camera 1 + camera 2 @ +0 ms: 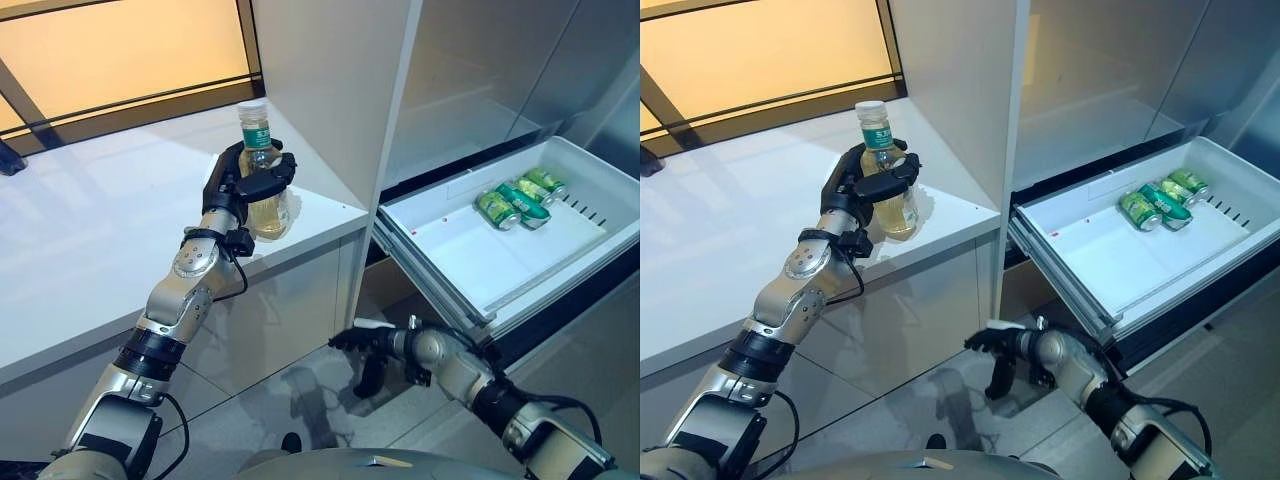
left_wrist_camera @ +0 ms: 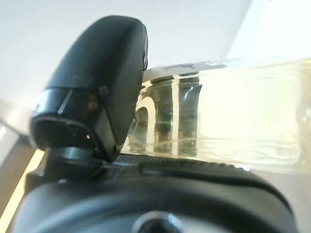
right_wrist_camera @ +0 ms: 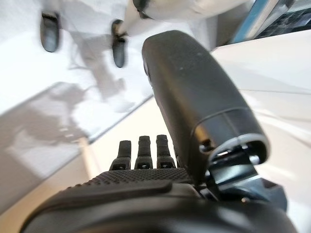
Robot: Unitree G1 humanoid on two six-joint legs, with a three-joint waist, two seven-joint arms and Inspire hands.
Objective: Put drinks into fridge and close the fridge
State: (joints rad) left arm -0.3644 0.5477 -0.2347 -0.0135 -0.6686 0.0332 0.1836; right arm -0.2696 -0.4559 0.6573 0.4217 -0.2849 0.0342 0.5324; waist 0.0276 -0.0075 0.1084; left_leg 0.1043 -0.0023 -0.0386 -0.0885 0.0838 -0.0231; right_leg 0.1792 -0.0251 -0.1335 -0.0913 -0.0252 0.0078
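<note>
Hidden: middle of bottle (image 1: pixel 262 172) behind the thumb.
Cut off: far right of drawer (image 1: pixel 520 262) past the frame edge; fridge (image 1: pixel 400 90) interior above the drawer only partly seen.
Hard to make out: print on the bottle label; small red speck on the drawer floor, unidentified.
Bottle: upright, clear, pale yellow liquid, white cap, green label; at the counter's corner nearest the fridge, just beside the fridge's white side wall.
Left hand (image 1: pixel 247 185): wrapped round the bottle body, thumb (image 2: pixel 97 102) pressed across the front, fingers behind; clamped on the bottle.
Cans (image 1: pixel 518 198): green, lying on their sides, clustered at the drawer's back right, touching one another.
Drawer: white, pulled out, low on the fridge.
Right hand (image 1: pixel 368 352): low, in front of the drawer and below its front left corner, over the floor (image 1: pixel 300 400); fingers (image 3: pixel 145 154) relaxed, holding nothing.
Bottle to drawer: well apart, fridge wall between.
</note>
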